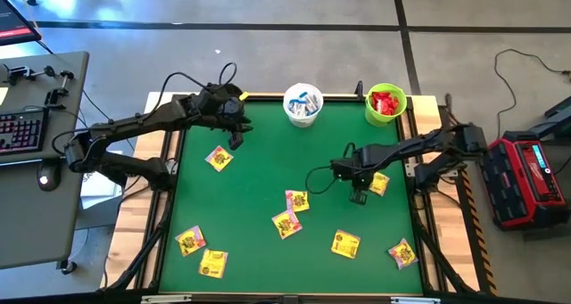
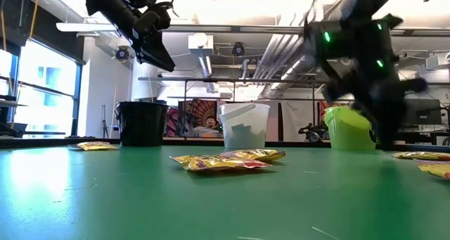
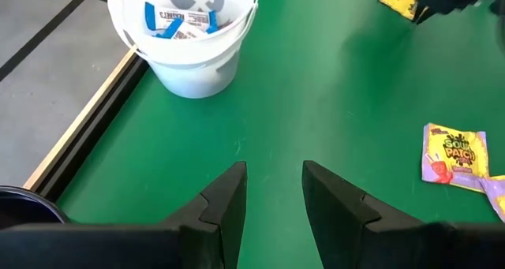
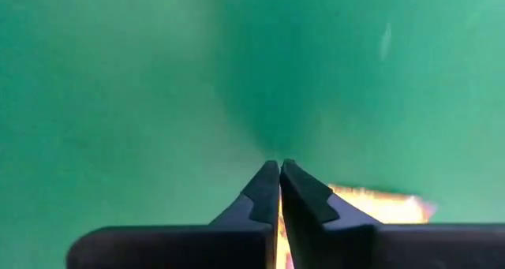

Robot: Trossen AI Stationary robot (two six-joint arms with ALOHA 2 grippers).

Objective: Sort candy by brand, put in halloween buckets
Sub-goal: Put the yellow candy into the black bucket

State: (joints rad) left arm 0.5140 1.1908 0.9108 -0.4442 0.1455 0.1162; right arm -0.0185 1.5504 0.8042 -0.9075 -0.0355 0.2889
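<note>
The right claw (image 1: pixel 359 195) is down at the bench (image 1: pixel 250 250), pressed against the edge of a yellow packet (image 1: pixel 379 184) that lies on the green-bucket (image 1: pixel 385 104) side of it. In the right wrist view the two fingers (image 4: pixel 264 194) are closed tip to tip, with only a strip of yellow wrapper (image 4: pixel 379 208) showing behind one of them. Whether any wrapper is pinched between the tips cannot be told; the meeting line looks bare, so a missed or edge-only grip is judged likely.

The relation that matters: the packet sits just beside the claw, offset toward the bench's right rail, not centred under the tips. Its long axis runs roughly toward the green bucket. A re-grip is judged to need a small shift of the claw toward that rail.

The right arm is plainly the nearer one. The left claw (image 1: pixel 237 128) hangs well apart, raised near the black bucket (image 2: pixel 143 123), fingers (image 3: pixel 225 202) parted to a middling gap and empty.

Buckets are lined along the bench's far edge: black, then the white bucket (image 1: pixel 302 105) holding white-and-blue packets (image 3: pixel 177 20), then green holding red packets (image 1: pixel 384 101). Other yellow packets lie scattered across the bench.
</note>
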